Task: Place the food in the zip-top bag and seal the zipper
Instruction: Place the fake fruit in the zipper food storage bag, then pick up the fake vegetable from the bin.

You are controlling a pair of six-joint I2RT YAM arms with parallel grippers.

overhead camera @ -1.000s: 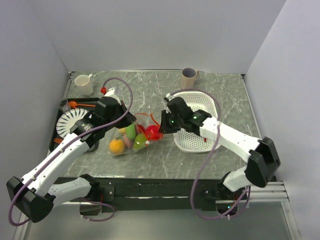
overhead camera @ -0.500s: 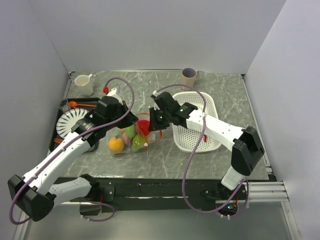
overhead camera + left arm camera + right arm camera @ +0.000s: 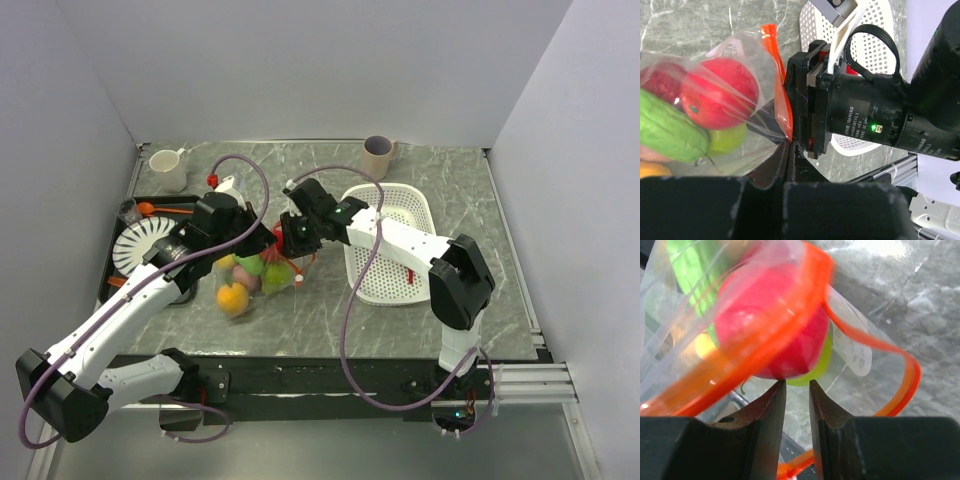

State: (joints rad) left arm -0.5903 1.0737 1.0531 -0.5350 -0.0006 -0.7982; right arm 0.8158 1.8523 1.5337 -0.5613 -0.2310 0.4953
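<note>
The clear zip-top bag (image 3: 256, 276) hangs from my left gripper (image 3: 266, 240), which is shut on the bag's orange-red zipper edge (image 3: 783, 107). Inside the bag are a red fruit (image 3: 720, 92), a green vegetable (image 3: 670, 132), a yellow-green fruit (image 3: 729, 140) and an orange fruit (image 3: 233, 298). My right gripper (image 3: 287, 238) is at the bag's mouth, right beside the left one. In the right wrist view its jaws (image 3: 797, 386) stand a narrow gap apart with nothing between them. Their tips touch the red fruit (image 3: 772, 325), and the zipper strip (image 3: 790, 315) loops over it.
A white perforated basket (image 3: 425, 215) stands to the right of the bag. A tan cup (image 3: 378, 155) and a white mug (image 3: 168, 168) are at the back. A white ribbed plate (image 3: 135, 245) and an orange spoon (image 3: 150, 208) lie on the black tray at the left.
My right gripper has moved left to the bag's mouth, and the red fruit has gone with it, still at its tips. The left gripper has kept its hold on the zipper edge.
</note>
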